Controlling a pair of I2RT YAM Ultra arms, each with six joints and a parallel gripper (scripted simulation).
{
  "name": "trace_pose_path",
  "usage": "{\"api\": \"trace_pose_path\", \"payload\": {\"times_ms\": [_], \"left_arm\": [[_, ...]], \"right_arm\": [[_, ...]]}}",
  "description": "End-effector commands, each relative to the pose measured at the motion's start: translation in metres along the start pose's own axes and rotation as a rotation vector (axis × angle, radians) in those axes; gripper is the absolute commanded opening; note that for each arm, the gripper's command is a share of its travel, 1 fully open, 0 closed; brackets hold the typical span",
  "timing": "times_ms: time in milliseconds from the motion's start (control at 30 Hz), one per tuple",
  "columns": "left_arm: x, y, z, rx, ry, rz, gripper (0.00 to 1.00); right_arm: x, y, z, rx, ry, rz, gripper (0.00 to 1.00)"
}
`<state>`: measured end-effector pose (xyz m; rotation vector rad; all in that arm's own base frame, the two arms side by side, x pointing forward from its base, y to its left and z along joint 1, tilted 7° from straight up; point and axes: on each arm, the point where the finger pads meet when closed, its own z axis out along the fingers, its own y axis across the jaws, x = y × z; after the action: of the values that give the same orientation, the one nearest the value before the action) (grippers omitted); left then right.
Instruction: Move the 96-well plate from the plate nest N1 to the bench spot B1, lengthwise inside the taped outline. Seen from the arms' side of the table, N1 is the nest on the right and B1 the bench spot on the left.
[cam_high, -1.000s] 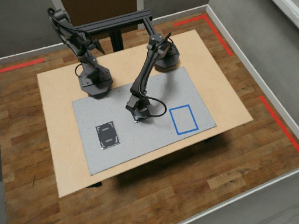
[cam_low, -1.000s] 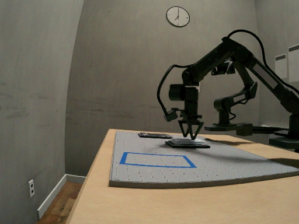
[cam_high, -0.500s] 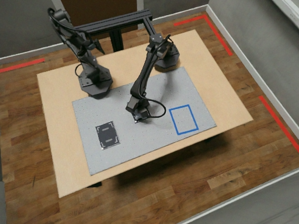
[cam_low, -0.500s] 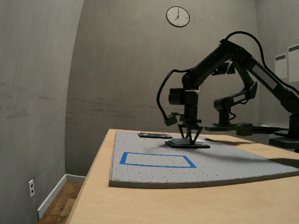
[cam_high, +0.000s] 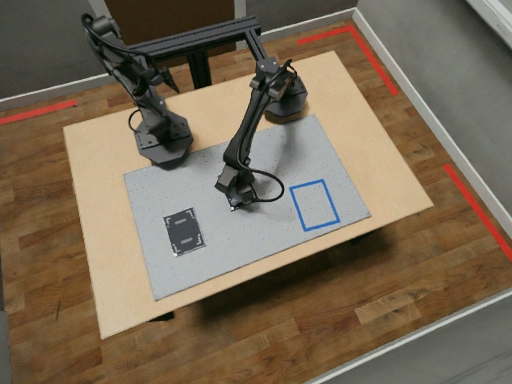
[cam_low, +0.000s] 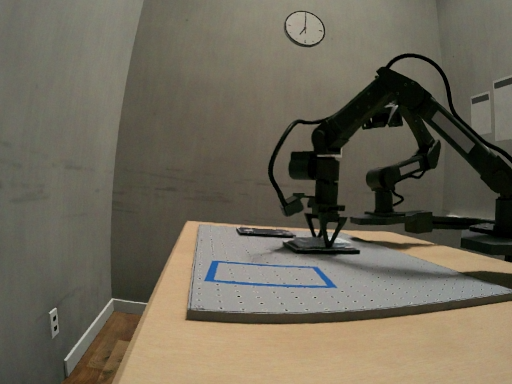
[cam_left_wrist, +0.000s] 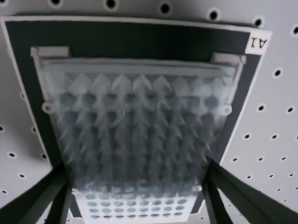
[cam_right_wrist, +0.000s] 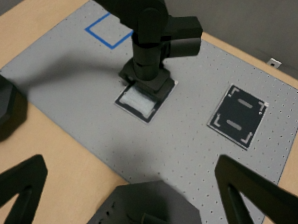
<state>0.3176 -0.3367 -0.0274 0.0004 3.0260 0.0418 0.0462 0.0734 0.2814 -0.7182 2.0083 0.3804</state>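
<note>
The clear 96-well plate (cam_low: 305, 242) (cam_left_wrist: 135, 125) (cam_right_wrist: 137, 101) sits in a dark nest (cam_low: 350, 251) (cam_left_wrist: 150, 35) (cam_right_wrist: 147, 119) near the middle of the grey board. My left gripper (cam_low: 324, 240) (cam_left_wrist: 138, 163) points down over it, its fingers against the plate's two long sides, shut on it. The plate is still down in the nest; the arm hides most of it in the top view. The blue taped outline (cam_high: 307, 184) (cam_low: 211, 271) (cam_right_wrist: 99, 38) has nothing inside it. My right gripper (cam_high: 172, 82) (cam_right_wrist: 133, 163) is open and empty, raised above its own base.
A second dark nest (cam_high: 184, 231) (cam_low: 266, 232) (cam_right_wrist: 235, 114) stands empty on the perforated grey board (cam_high: 225, 270), on the side of the plate away from the outline. The left arm reaches over the board, and its cable loops out toward the outline.
</note>
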Motion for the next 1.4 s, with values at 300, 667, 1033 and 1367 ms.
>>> {"api": "trace_pose_path", "payload": {"times_ms": [300,667,1033,1367], "left_arm": [[-0.002,-0.003,-0.056,0.029,-0.023,-0.008,0.82],[-0.025,0.021,-0.049,0.052,-0.029,0.082,0.82],[-0.121,0.171,-0.041,0.021,0.021,0.075,0.82],[-0.164,0.239,-0.04,0.004,0.02,0.022,0.82]], "right_arm": [[-0.001,0.003,-0.005,-0.005,-0.003,-0.004,1.0],[-0.041,-0.019,0.013,0.042,-0.108,-0.025,1.0],[-0.13,-0.074,0.139,0.124,-0.281,-0.011,1.0],[-0.115,-0.042,0.244,0.046,-0.307,-0.01,1.0]]}}
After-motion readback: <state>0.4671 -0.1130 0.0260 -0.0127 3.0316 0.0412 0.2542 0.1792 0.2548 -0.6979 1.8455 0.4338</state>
